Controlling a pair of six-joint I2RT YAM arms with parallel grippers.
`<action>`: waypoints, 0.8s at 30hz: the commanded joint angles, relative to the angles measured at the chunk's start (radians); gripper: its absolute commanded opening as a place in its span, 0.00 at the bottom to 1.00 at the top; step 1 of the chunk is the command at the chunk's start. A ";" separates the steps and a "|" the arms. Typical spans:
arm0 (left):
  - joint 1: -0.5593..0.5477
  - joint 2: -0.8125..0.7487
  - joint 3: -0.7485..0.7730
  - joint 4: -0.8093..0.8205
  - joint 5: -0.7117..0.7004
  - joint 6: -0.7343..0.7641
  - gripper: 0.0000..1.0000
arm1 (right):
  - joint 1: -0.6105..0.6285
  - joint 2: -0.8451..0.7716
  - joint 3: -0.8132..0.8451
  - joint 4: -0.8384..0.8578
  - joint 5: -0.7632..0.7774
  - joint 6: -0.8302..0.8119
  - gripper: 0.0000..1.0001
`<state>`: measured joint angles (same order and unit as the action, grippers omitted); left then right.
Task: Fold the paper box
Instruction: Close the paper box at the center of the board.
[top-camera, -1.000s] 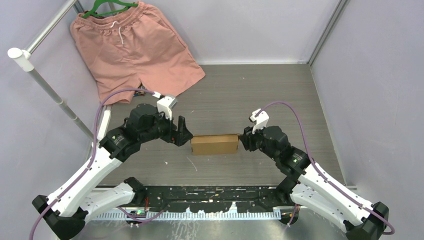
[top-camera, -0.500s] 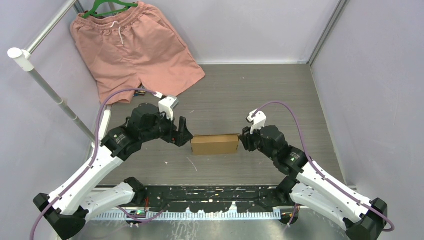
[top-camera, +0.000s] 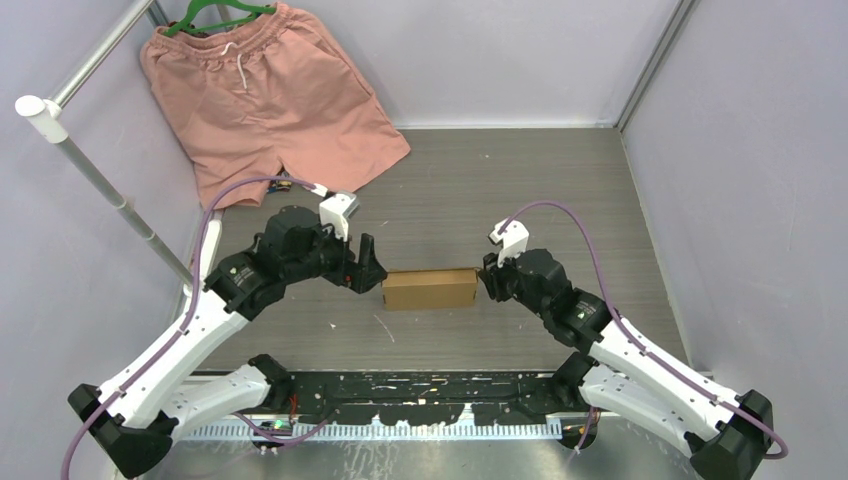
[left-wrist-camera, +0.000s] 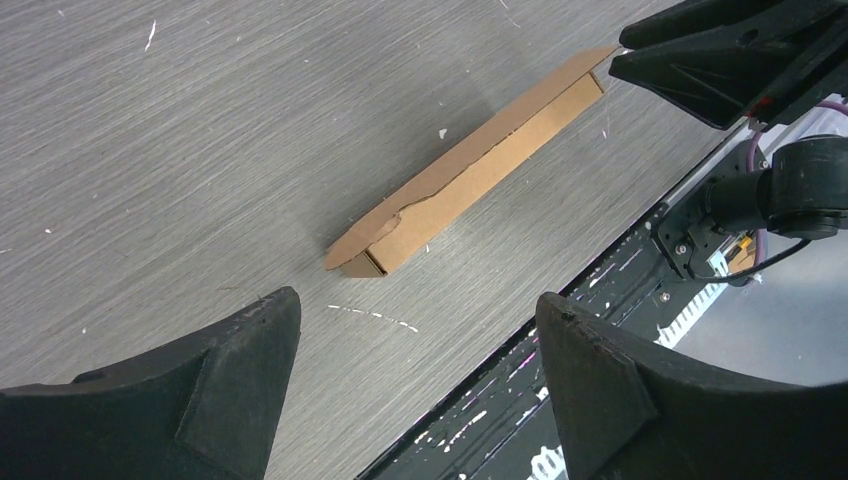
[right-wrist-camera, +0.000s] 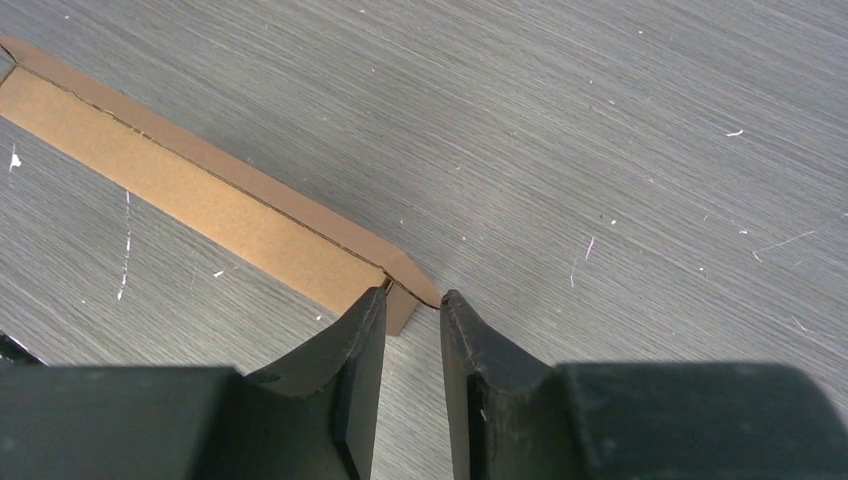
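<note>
The paper box (top-camera: 430, 288) lies on the grey table (top-camera: 520, 190), between the two grippers. It is plain brown cardboard, a long and low rectangular shape, and it lies flat. From above its top face is smooth and closed. In the left wrist view its lid overhangs the body a little, and the near end shows a rounded tab and a small dark opening under it. In the right wrist view a thin seam runs along its length, and the end corner is cut slanted.

The left gripper (top-camera: 368, 268) is just beside the box's left end, not touching it, with its jaws wide apart. The right gripper (top-camera: 487, 278) is at the box's right end. Its jaws stand narrow, and the box's corner sits at the mouth of the gap. I cannot tell if they pinch it.

The salmon-pink shorts (top-camera: 265, 95) lie well apart from the box, beyond it to the left.
</note>
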<state>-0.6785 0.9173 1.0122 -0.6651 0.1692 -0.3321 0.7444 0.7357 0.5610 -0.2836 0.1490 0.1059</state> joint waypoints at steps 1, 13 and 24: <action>0.002 0.002 0.028 0.023 0.027 0.015 0.88 | 0.006 -0.002 0.057 0.060 0.016 -0.024 0.32; 0.002 0.005 0.003 0.014 0.022 0.013 0.68 | 0.007 0.006 0.072 0.067 0.019 -0.033 0.31; 0.002 0.025 -0.037 0.022 -0.092 0.041 0.42 | 0.007 0.005 0.080 0.069 0.010 -0.031 0.31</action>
<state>-0.6785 0.9447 0.9874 -0.6708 0.1516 -0.3195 0.7452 0.7498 0.5873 -0.2687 0.1555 0.0814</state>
